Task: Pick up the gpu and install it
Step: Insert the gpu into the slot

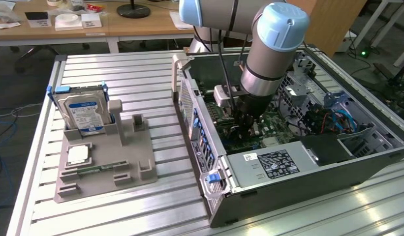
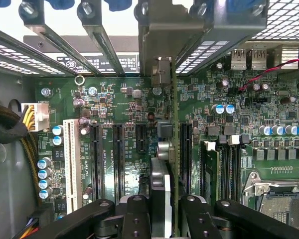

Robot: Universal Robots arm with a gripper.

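Observation:
The gpu (image 2: 175, 149) appears edge-on in the wrist view, a thin card with its silver bracket (image 2: 162, 35) at the case's rear wall. My gripper (image 2: 164, 219) is shut on it, a black finger (image 2: 134, 219) on either side. The card stands upright over the green motherboard (image 2: 119, 99), among the long black expansion slots (image 2: 95, 159); whether it touches a slot I cannot tell. In the exterior view my gripper (image 1: 244, 125) reaches down inside the open computer case (image 1: 215, 162), with the card hidden below the wrist.
A grey holder (image 1: 103, 167) on the exterior view's left carries a blue-labelled hard drive (image 1: 83, 110) and a small green memory stick (image 1: 90, 170). Inside the case are the power supply (image 1: 274, 164), memory modules (image 2: 212, 169), a white slot (image 2: 72, 159) and cables (image 2: 10, 129).

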